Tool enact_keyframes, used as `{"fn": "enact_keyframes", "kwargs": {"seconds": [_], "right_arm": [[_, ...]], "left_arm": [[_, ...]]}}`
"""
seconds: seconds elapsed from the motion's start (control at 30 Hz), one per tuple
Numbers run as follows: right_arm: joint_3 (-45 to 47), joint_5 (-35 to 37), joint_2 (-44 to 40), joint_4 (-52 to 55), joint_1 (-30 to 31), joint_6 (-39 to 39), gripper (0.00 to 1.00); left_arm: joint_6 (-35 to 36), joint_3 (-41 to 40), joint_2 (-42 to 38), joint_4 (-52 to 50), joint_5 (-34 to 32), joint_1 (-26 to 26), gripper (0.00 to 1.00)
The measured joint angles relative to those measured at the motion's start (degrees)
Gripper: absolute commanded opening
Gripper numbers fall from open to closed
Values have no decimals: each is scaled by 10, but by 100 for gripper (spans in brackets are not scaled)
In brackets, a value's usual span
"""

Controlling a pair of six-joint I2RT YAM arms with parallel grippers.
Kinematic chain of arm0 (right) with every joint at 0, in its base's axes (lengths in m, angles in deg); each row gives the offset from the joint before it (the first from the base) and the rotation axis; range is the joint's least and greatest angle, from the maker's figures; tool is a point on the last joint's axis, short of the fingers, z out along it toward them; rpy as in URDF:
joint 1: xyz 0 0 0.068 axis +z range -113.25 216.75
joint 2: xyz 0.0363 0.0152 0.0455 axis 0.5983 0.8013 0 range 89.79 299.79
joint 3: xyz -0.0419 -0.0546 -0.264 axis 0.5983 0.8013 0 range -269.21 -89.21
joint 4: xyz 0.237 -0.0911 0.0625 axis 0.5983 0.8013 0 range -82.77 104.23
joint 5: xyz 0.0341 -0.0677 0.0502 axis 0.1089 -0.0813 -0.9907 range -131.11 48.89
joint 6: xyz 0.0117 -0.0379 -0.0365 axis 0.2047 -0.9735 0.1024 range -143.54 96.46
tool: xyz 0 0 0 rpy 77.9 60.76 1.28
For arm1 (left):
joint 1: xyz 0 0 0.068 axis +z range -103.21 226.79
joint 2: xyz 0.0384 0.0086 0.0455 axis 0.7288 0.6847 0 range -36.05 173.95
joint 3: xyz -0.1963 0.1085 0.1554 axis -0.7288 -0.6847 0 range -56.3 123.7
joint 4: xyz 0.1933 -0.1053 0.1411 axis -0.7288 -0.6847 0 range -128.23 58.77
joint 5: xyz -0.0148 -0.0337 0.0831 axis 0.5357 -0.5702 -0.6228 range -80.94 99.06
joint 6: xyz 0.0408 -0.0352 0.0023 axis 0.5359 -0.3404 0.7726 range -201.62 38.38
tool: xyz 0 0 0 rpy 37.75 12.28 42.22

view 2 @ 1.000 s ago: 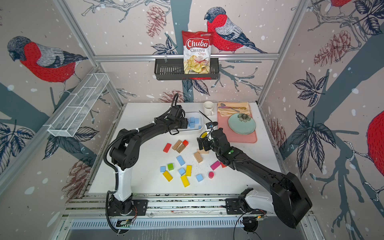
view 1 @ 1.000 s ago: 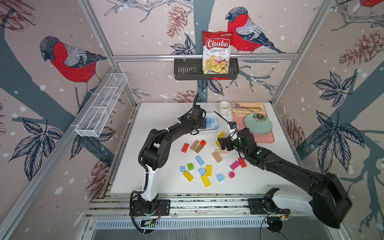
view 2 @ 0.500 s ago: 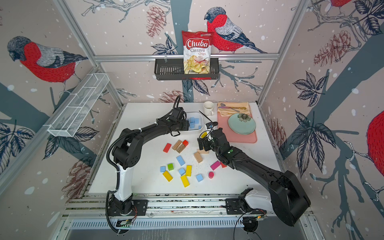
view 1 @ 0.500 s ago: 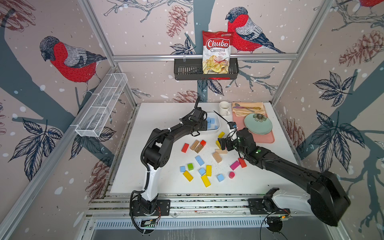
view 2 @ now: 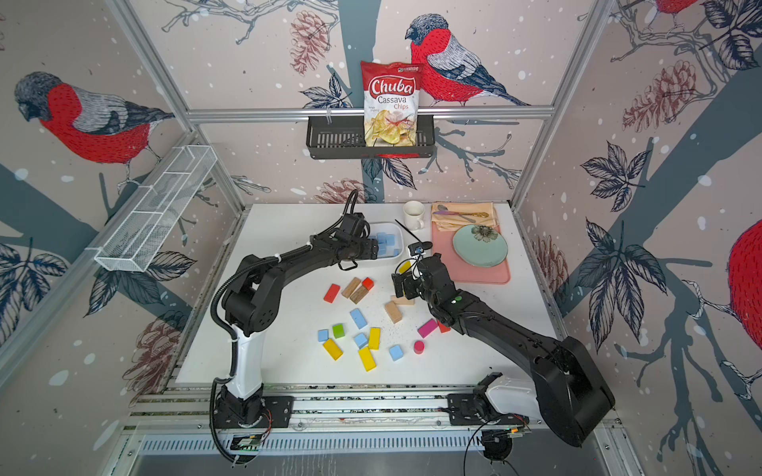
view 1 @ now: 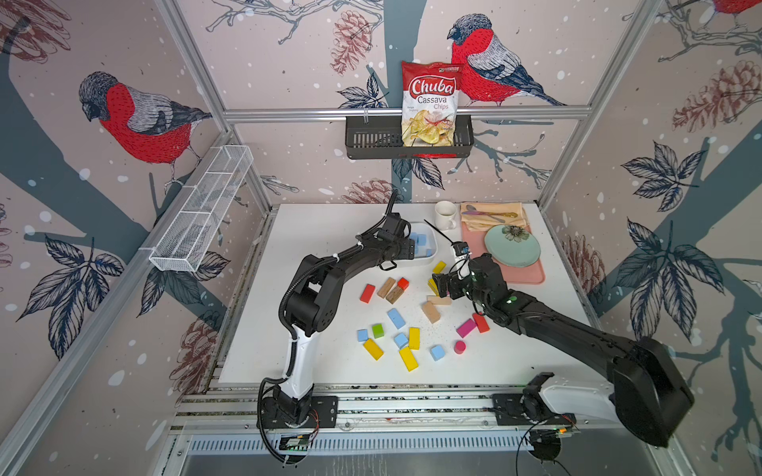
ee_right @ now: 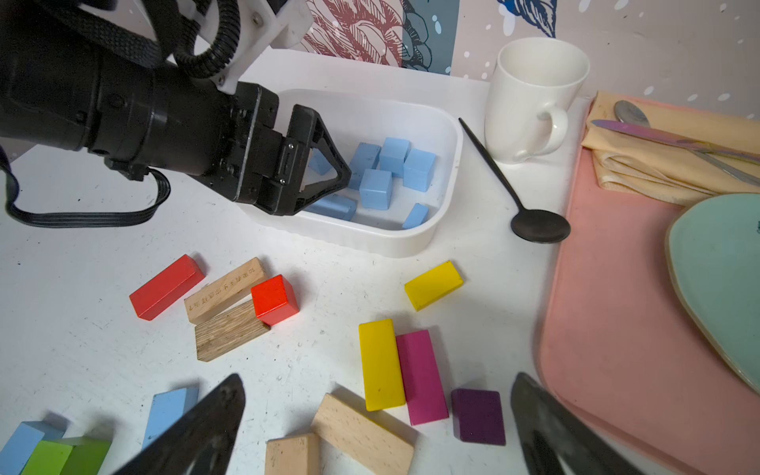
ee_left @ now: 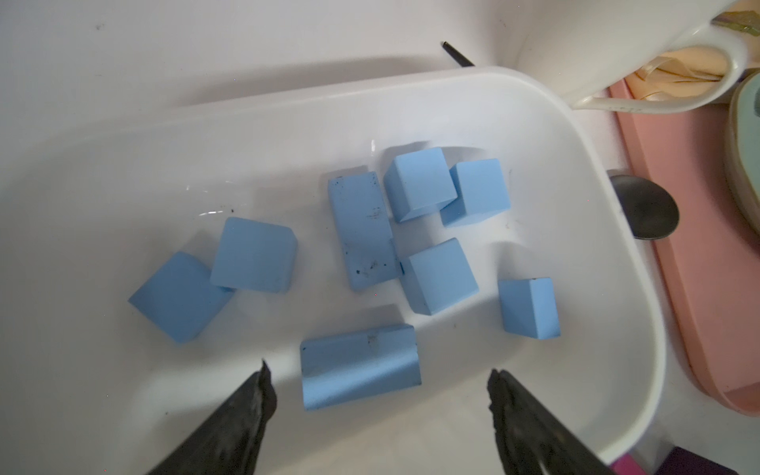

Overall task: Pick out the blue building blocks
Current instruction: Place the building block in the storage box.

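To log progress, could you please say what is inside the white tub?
Eight blue blocks lie in the tub; its part beneath the open left gripper cannot be seen.

We see bright, even overhead light: soft shadows beside the blue blocks [ee_left: 419,185], small glints on the white tub [ee_left: 534,123], and both top views bowing at the edges.

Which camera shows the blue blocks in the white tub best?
Left wrist: all eight blue blocks lie unobstructed in the white tub. Right wrist shows several, the left gripper hiding some; both top views show them tiny.
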Motion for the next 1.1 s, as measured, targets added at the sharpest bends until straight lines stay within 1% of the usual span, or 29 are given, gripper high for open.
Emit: {"fn": "enact_keyframes", "kwargs": {"seconds": [0.2, 0.33, 0.5, 0.7, 0.9, 1.1], "right_arm": [[-1, -3, 0, 0, -1, 0, 99], [-2, -6, 0, 0, -2, 0, 99], [-5, -18, 1, 0, -2, 0, 100], [-9, -28, 20, 2, 2, 0, 99], [-26, -29, 43, 6, 32, -2, 99], [-46, -17, 82, 16, 74, -15, 99]], "left_arm": [[13, -49, -64, 22, 4, 0, 87], [19, -100, -114, 47, 16, 0, 88], [44, -173, -172, 86, 18, 0, 89], [58, -248, -230, 122, 19, 0, 92], [58, -303, -273, 163, 13, 0, 95], [58, -350, -310, 198, -14, 0, 96]]}}
